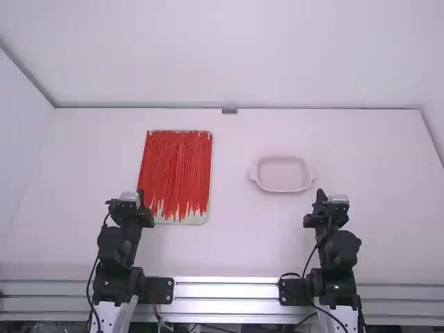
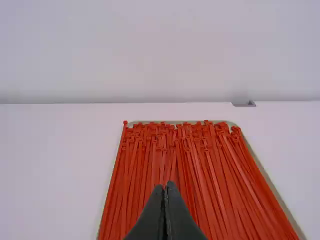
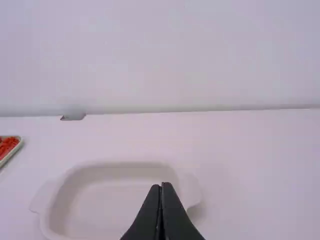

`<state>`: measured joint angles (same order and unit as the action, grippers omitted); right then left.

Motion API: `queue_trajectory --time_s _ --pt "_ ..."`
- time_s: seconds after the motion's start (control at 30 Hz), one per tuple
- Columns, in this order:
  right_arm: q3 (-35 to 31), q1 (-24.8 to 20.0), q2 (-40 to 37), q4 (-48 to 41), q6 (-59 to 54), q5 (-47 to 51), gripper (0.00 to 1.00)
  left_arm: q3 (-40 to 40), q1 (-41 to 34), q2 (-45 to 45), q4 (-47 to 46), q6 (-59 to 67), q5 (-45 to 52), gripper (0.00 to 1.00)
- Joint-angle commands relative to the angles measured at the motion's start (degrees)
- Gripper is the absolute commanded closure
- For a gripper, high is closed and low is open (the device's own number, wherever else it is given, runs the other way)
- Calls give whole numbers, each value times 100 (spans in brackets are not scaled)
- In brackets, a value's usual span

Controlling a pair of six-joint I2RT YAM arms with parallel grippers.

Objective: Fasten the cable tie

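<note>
The left tool (image 1: pixel 141 199) (image 2: pixel 165 186) hangs at the near left of the counter (image 1: pixel 83 159), fingers pressed together on nothing. Just beyond it, red cable ties (image 1: pixel 175 173) (image 2: pixel 195 160) lie packed on a tray (image 1: pixel 200 220), with their long axes running near to far and their heads at the far end. To the right sits a white dish (image 1: pixel 279 188) (image 3: pixel 115 167). Nearer than the dish, the right tool (image 1: pixel 320 197) (image 3: pixel 161 185) is likewise closed on nothing.

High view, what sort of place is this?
Probably a robotics test bench: left arm and right arm on a metal rail, white table, tray of red cable ties.
</note>
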<state>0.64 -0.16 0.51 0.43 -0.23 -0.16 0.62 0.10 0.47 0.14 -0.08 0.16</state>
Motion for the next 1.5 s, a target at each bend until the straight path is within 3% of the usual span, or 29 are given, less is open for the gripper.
queue_trajectory --time_s 0.0,0.3,0.7,1.47 --pt "0 0 0 -6 -11 9 100 0 0 0 0 2 -2 100" --pt "76 19 159 43 20 -18 96 113 -8 176 8 -10 44 96" --pt "432 221 1115 240 156 -131 83 638 -41 1219 34 51 659 82" --pt "1555 1372 4210 677 397 -464 38 2126 -149 4523 -264 177 2226 38"
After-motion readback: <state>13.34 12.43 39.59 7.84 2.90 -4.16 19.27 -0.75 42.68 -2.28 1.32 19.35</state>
